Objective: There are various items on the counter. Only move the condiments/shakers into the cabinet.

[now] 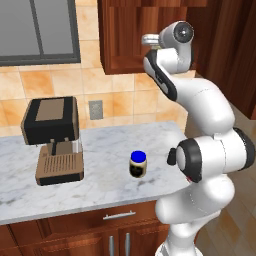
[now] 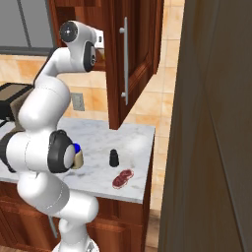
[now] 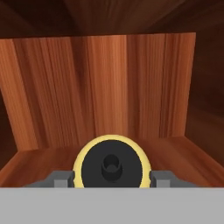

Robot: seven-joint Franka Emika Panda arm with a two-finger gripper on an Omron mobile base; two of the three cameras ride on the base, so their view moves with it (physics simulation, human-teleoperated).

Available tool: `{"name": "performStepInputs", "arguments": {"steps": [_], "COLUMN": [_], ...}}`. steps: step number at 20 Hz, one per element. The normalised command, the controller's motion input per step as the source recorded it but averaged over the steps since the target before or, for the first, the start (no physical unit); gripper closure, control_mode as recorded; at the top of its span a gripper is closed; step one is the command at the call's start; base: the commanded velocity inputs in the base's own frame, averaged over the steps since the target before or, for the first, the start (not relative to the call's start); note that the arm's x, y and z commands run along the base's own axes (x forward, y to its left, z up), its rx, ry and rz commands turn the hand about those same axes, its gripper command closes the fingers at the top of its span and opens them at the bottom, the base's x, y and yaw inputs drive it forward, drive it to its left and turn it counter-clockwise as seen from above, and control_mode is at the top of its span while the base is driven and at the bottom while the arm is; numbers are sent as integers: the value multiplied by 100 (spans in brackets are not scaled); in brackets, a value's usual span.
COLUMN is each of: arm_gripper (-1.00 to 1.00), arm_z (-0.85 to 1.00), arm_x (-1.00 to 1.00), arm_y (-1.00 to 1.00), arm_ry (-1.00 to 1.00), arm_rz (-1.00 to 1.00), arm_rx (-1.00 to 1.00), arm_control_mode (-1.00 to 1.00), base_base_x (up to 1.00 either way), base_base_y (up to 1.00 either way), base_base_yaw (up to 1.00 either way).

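In the hand view, the yellow squeeze bottle (image 3: 112, 151) with its black nozzle is seen from above, with my gripper (image 3: 112, 178) shut on it, one grey fingertip on each side. Around it are the cabinet's (image 3: 109, 87) wooden back wall and floor. From the base views, my hand reaches up into the cabinet (image 1: 125, 35) beside its open door (image 2: 140, 59). The blue-lidded jar (image 1: 138, 164) stands on the counter (image 1: 100, 192). The small black shaker (image 2: 114, 157) stands near the counter's right end, with the dark-red lumpy object (image 2: 123, 178) just in front of it.
A black and brown coffee machine (image 1: 52, 140) stands at the counter's left. A window (image 1: 37, 30) is above it. A tall dark wood panel (image 2: 211, 123) closes the right side. Drawers with metal handles (image 1: 119, 216) run under the counter.
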Motion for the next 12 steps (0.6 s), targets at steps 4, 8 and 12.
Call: {"name": "performStepInputs", "arguments": {"steps": [4, 8, 12], "arm_gripper": [100, 100, 100], "arm_z": [-3, -8, -1], "arm_x": [36, 15, 8], "arm_y": [0, 0, 4], "arm_ry": [0, 11, 9], "arm_rz": [0, 0, 0], "arm_rx": [0, 0, -1], "arm_control_mode": [-100, -100, -100], "base_base_x": [0, 0, 0], "base_base_y": [0, 0, 0], "base_base_yaw": [0, 0, 0]}}
